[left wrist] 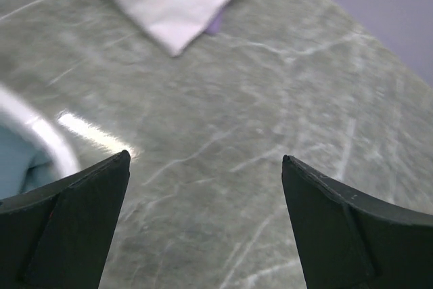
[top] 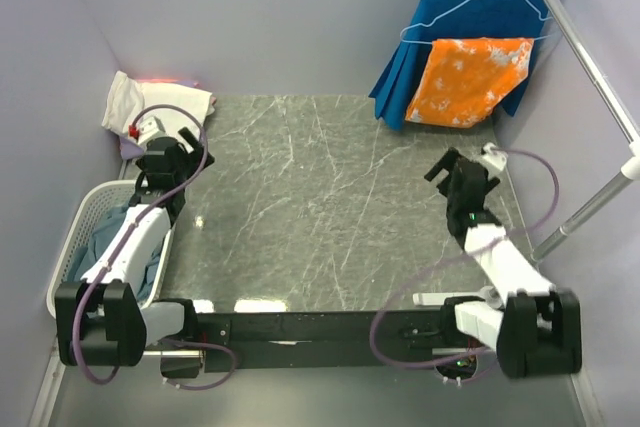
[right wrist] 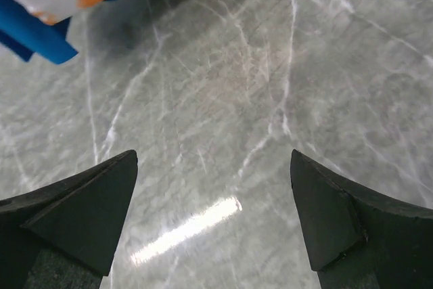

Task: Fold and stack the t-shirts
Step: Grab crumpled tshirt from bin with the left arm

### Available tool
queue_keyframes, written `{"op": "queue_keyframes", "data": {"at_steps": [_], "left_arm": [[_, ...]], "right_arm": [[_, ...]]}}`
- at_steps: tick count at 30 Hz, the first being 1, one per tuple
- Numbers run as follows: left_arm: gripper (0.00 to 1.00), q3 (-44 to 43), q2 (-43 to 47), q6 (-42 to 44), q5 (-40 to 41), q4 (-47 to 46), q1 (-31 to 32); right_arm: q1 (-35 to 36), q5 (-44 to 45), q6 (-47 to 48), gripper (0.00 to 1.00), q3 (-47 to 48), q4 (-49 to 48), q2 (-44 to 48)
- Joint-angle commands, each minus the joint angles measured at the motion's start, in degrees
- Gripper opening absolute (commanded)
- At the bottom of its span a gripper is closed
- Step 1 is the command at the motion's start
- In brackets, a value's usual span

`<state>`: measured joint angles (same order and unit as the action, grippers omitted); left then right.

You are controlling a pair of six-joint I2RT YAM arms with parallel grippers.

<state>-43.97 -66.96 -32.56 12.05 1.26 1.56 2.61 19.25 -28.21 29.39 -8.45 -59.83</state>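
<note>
Cream folded t-shirt [top: 172,103], long axis left-to-right

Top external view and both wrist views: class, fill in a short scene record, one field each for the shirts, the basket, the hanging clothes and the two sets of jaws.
cream-white t-shirt: folded, far left corner of the table
lavender t-shirt: an edge shows under the cream one
blue-grey t-shirt: crumpled in the white basket, left side
hanging clothes: orange-and-white cloth in front of royal-blue garment, far right
left gripper: jaws open, empty, over the table
right gripper: jaws open, empty, over the table
</note>
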Motion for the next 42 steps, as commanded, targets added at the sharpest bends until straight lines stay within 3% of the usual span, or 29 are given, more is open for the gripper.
{"op": "queue_keyframes", "data": {"at_steps": [1,5,12,16,22,25,26,28,29,31,33,36,39,42], "left_arm": [[0.99,-3.41,-1.42,-11.37,11.06,10.86,-4.96],[0.99,-2.18,-1.94,-11.92,6.67,10.61,-12.45],[0.99,0.80,0.25,-15.78,16.76,18.24,-17.56],[0.99,1.78,-3.25,-18.85,23.97,22.38,-19.75],[0.99,4.94,-10.02,-19.92,23.02,20.11,-22.39],[0.86,4.51,-13.01,-19.04,21.35,18.61,-22.92],[0.70,4.33,-13.54,-18.60,21.00,18.52,-23.09],[0.57,4.24,-14.95,-18.51,20.56,17.91,-23.01],[0.35,4.24,-15.48,-17.90,20.12,17.21,-23.10],[0.01,4.24,-16.71,-18.15,20.02,17.02,-23.10],[0.01,3.98,-15.84,-17.46,18.72,16.68,-23.18],[0.01,2.49,-7.69,-14.30,17.57,17.64,-23.01],[0.01,-1.89,7.13,-11.13,14.85,20.62,-23.01],[0.01,-6.37,16.47,-11.21,4.93,20.89,-22.48]], "right_arm": [[0.11,0.36,-2.46,1.00,8.93,9.59,-10.28],[0.20,-4.47,-0.28,1.00,8.15,6.80,-9.34],[0.20,-8.16,-0.45,1.00,7.96,5.37,-10.21],[0.20,-10.54,-0.88,1.00,9.28,5.37,-13.72],[0.46,-12.39,-1.15,1.00,10.60,5.72,-16.71],[0.46,-12.13,-1.06,1.00,11.04,6.25,-16.98],[0.55,-12.04,-0.97,1.00,10.96,6.25,-16.90],[0.55,-11.86,-0.97,1.00,10.87,6.34,-16.72],[0.55,-11.78,-0.80,1.00,10.95,6.43,-16.81],[0.55,-11.60,-0.89,1.00,10.96,6.60,-16.81],[0.64,-12.12,-0.62,1.00,10.96,6.51,-16.81],[0.64,-12.83,-0.45,1.00,10.52,5.55,-16.46],[0.64,-13.62,-0.27,1.00,9.99,4.85,-16.11],[0.99,-13.88,-0.10,1.00,9.73,4.58,-15.84]]}}
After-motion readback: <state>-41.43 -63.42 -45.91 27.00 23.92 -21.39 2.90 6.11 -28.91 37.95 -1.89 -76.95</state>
